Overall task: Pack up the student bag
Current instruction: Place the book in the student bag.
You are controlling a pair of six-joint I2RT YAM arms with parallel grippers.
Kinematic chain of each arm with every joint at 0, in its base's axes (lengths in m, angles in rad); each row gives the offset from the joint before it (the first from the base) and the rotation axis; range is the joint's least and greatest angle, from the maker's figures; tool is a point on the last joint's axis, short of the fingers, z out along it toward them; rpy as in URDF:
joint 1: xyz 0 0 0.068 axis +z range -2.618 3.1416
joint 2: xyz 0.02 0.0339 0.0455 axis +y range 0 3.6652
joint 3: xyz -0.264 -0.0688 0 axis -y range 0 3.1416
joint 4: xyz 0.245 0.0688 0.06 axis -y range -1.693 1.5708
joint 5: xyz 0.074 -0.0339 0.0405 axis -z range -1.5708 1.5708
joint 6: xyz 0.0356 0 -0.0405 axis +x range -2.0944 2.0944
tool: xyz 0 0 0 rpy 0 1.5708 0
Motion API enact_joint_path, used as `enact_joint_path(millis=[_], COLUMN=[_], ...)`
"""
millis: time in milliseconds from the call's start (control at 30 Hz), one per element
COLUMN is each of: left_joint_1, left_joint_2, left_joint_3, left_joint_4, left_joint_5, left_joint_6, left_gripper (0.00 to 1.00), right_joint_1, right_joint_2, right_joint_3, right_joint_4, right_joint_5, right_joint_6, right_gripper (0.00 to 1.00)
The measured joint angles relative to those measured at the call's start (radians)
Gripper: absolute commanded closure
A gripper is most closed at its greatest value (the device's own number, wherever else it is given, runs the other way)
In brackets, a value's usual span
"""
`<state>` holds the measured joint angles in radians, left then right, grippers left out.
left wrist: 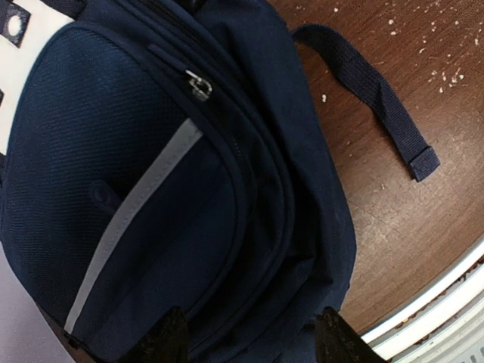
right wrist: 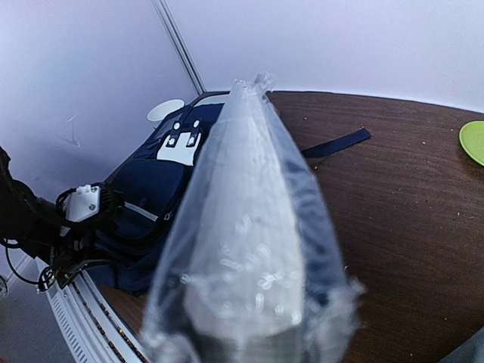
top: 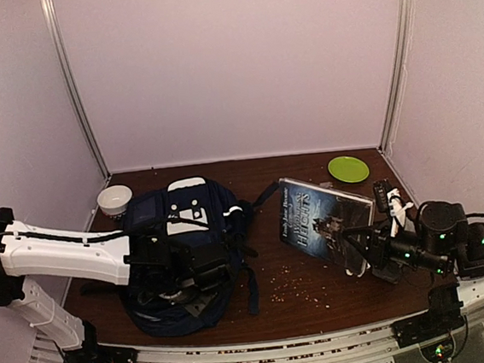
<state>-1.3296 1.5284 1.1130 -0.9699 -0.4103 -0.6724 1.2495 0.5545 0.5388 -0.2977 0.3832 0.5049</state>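
Packing is looking barely begun. The bag (top: 152, 214) is lying flat on the left half of the table, its white patch facing up, and nothing is showing inside it from any view. The book (top: 324, 218), wrapped in clear plastic, is being held well apart from the bag on the right side, tilted, clear of the table. So the book is not yet in, and getting it across and into the bag is what is left. From the left wrist view the front pocket zip (left wrist: 198, 85) is looking closed. Whether the main compartment is open I cannot tell, since the left arm is covering that part from above.

The left gripper (left wrist: 249, 344) is hovering over the near end of the bag with its fingers (left wrist: 166, 340) spread as wide as they go, one on each side of the navy fabric. They are holding nothing, and whether they are touching the cloth is not clear.

The right gripper (top: 364, 251) is pinching the book at its near right corner, jaws drawn narrow on the thin edge. In the right wrist view the plastic wrap is covering the middle of the frame and hiding the fingertips.

A plate (top: 348, 169) and a bowl (top: 115, 198) are sitting at the far corners, and crumbs (top: 291, 288) are lying between bag and book.
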Motion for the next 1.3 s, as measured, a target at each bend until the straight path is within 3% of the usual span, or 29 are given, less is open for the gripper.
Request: enact_joint_path(millis=[167,233,433,533,800,1033,1067,1200,1300], left_joint_1=[0.031,0.048,0.094,0.093,0.12,0.209,0.22,0.244,0.24], left_joint_2=[0.1,0.131,0.175,0.197,0.327,0.565,0.597,0.7,0.7], left_joint_3=[-0.011,-0.015,-0.005,0.056,0.446,0.863,0.906,1.03,1.031], left_joint_4=[0.062,0.087,0.113,0.085,0.052,0.047,0.047,0.045,0.056], left_joint_5=[0.029,0.03,0.035,0.042,0.029,0.057,0.061,0.091,0.109], left_joint_6=[0.007,0.009,0.031,0.077,0.228,0.35,0.36,0.387,0.396], left_gripper=[0.05,0.12,0.78,1.0,1.0,1.0,0.96,0.53,0.36], right_joint_1=[0.0,0.0,0.0,0.0,0.001,0.001,0.001,0.001,0.001], right_joint_2=[-0.009,-0.014,-0.054,-0.08,-0.151,-0.185,-0.185,-0.185,-0.183], right_joint_3=[-0.002,-0.002,-0.006,-0.011,-0.012,-0.012,-0.012,-0.012,-0.012], right_joint_4=[0.0,0.0,0.0,-0.004,-0.062,-0.126,-0.127,-0.127,-0.127], right_joint_5=[0.0,0.0,0.004,0.019,0.131,0.257,0.266,0.275,0.275], right_joint_6=[-0.001,-0.001,-0.003,-0.004,-0.014,-0.005,-0.003,0.0,0.0], right_gripper=[1.0,1.0,1.0,1.0,1.0,1.0,1.0,1.0,1.0])
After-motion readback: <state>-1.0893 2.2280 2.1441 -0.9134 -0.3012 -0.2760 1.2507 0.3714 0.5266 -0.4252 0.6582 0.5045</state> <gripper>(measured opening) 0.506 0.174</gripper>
